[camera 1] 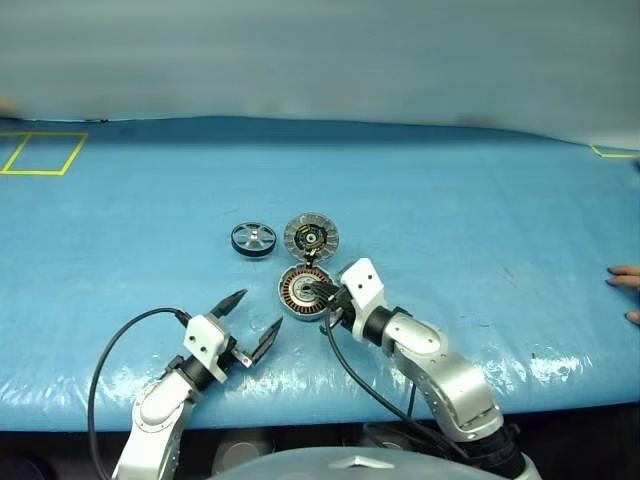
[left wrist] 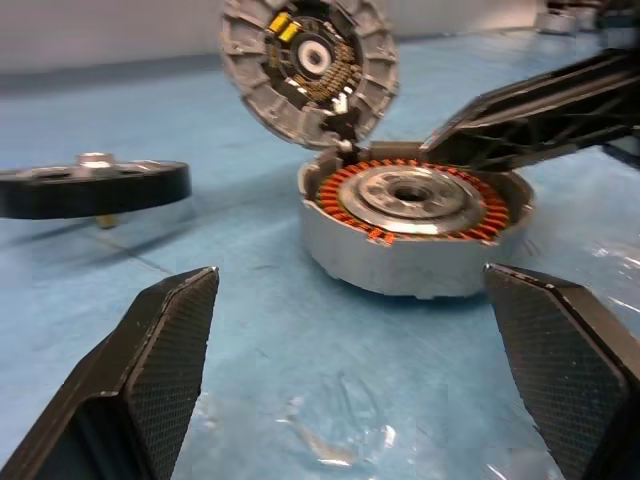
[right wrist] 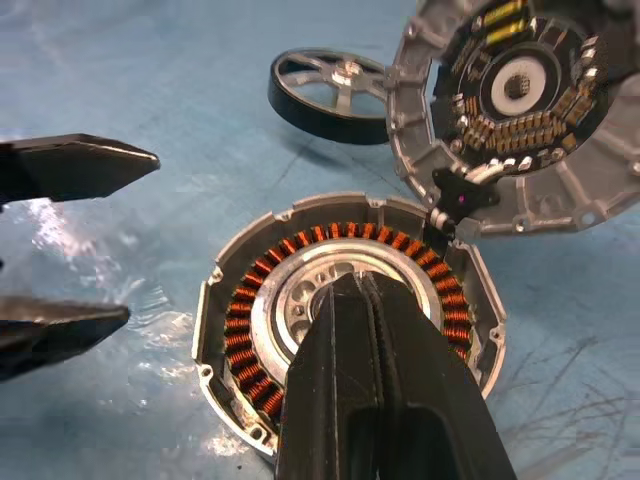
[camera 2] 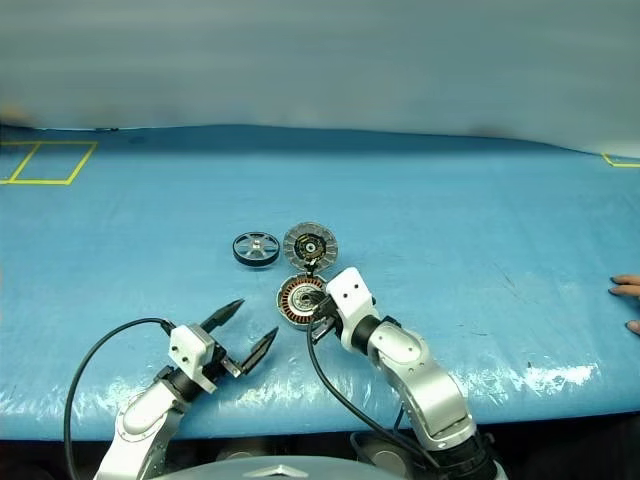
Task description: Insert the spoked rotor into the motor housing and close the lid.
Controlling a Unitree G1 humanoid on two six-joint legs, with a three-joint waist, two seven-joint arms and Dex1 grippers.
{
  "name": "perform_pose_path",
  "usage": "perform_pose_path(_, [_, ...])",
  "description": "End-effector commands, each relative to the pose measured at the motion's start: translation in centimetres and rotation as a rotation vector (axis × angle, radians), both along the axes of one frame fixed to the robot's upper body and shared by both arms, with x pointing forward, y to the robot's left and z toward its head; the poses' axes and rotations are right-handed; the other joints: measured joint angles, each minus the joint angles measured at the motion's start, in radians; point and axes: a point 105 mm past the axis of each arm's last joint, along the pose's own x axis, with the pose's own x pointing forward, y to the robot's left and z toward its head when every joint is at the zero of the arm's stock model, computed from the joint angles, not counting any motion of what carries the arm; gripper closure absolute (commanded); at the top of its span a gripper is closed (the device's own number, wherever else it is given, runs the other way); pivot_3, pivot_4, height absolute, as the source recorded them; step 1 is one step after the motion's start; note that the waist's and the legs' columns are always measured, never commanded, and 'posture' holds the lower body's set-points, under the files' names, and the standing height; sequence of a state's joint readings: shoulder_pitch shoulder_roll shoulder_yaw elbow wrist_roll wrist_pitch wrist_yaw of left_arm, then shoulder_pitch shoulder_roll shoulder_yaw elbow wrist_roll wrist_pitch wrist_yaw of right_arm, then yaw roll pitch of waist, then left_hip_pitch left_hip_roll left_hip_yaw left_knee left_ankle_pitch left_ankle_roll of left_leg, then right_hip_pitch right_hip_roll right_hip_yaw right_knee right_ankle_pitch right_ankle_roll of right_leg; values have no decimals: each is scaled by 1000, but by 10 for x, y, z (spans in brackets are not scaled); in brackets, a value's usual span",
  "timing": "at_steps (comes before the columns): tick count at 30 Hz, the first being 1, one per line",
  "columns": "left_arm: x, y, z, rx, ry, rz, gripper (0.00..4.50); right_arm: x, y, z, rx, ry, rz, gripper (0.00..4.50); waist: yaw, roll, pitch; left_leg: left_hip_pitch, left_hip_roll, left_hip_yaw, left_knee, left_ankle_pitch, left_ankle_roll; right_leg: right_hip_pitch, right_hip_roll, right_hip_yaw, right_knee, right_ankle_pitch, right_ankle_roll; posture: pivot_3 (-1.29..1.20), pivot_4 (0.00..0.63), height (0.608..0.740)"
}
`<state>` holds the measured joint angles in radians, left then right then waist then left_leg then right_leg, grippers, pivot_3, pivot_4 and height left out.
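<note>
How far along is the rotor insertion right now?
Done: the lid stands open. In hand: nothing; the left tool is open and empty, the right tool shut over the motor housing. Left: the spoked rotor lies on the table, to insert; then close the lid.

a blue-covered table (camera 1: 450, 200) carries the spoked rotor (camera 1: 253, 239), motor housing (camera 1: 300, 291), its open lid (camera 1: 311, 237), apparently yellow tape (camera 1: 42, 153).

Right tool (camera 1: 326, 292), fingers together, sits over the motor housing (right wrist: 345, 330) hub, blocking entry from above. Lid (camera 1: 311, 237) lies swung open beyond the housing, hinged at its far edge. Spoked rotor (camera 1: 253, 239) lies just left of the lid, open bench (camera 1: 480, 200) around it. Bare bench between left tool (camera 1: 248, 322), fingers spread, and housing. A person's hand (camera 1: 626, 290) rests at the far right edge.
</note>
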<state>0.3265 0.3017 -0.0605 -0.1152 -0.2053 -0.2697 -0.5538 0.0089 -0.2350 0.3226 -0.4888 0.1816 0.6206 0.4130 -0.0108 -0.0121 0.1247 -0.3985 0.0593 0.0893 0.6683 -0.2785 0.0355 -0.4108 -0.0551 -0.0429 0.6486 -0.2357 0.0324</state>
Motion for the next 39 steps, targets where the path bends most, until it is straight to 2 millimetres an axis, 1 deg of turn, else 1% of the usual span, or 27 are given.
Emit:
perform_pose_path(1, [15, 17, 19, 41, -15, 78, 0, -6, -7, 19, 25, -49, 35, 4466, 0, 0, 0, 0, 0, 0, 0, 0, 0, 0, 0, 0, 0, 0, 0, 0, 150, 740])
perform_pose_path(6, [26, 30, 37, -33, 73, 51, 0, -12, -13, 18, 7, -52, 56, 4466, -1, 0, 0, 0, 0, 0, 0, 0, 0, 0, 1, 1, 1, 0, 0, 0, 150, 740])
perform_pose_path(9, [35, 36, 51, -19, 65, 17, 0, -15, -14, 16, -5, -71, 63, 4466, 0, 0, 0, 0, 0, -1, 0, 1, -1, 0, 1, 0, 1, 0, 0, 0, 150, 740])
perform_pose_path(11, [45, 39, 55, 63, 87, -30, 0, -16, -14, 15, 6, -109, 53, 4466, 1, -1, 0, 0, 0, -1, 0, 1, -1, 0, 1, 1, 1, 0, 0, 0, 150, 740])
perform_pose_path(13, [54, 41, 59, 98, 118, -75, 0, -16, -16, 15, -4, -172, 40, 4466, 2, -1, 0, 0, 0, -2, 0, 1, -2, 1, 3, 0, 2, 0, 0, 0, 150, 740])
perform_pose_path(18, [78, 46, 76, 176, 143, -160, 0, -21, -21, 6, 54, -149, 22, 4466, 0, -2, 1, 1, -1, -2, 1, 2, -3, 1, 3, 1, 2, 0, 0, 0, 150, 740])
perform_pose_path(21, [93, 50, 85, 238, 155, -206, 0, -23, -25, -2, 56, -125, 10, 4466, 0, -2, 1, 1, -5, -2, 0, 3, -4, 1, 4, 2, 2, 0, 0, 0, 150, 740])
perform_pose_path(23, [101, 52, 87, 286, 163, -222, 0, -23, -25, -5, 62, -118, 5, 4466, 0, -2, 1, 1, -6, -2, 0, 5, -8, 0, 4, 2, 3, 0, 0, 0, 150, 740])
perform_pose_path(28, [122, 59, 94, 423, 206, -279, 0, -24, -24, -7, 76, -103, -9, 4466, 1, -3, 2, 1, -6, -3, 0, 5, -8, 0, 4, 2, 4, 0, 0, 0, 150, 740])
perform_pose_path(34, [147, 57, 102, 540, 241, -357, 0, -28, -22, -11, 85, -93, -11, 4466, 3, -8, 5, 0, -7, -3, 3, 4, -6, -1, 4, 2, 9, -1, 0, 0, 150, 740])
perform_pose_path(37, [158, 55, 106, 562, 256, -386, 596, -29, -23, -13, 77, -93, -13, 4500, 2, -8, 5, -2, -6, -4, 8, 3, -5, -2, 4, 2, 12, -1, 0, 0, 150, 740])
perform_pose_path(39, [162, 52, 107, 584, 265, -412, 1265, -29, -24, -14, 81, -89, -27, 4500, 1, -9, 6, -2, -6, -4, 10, 3, -4, -2, 5, 2, 13, -1, 0, 0, 150, 740])
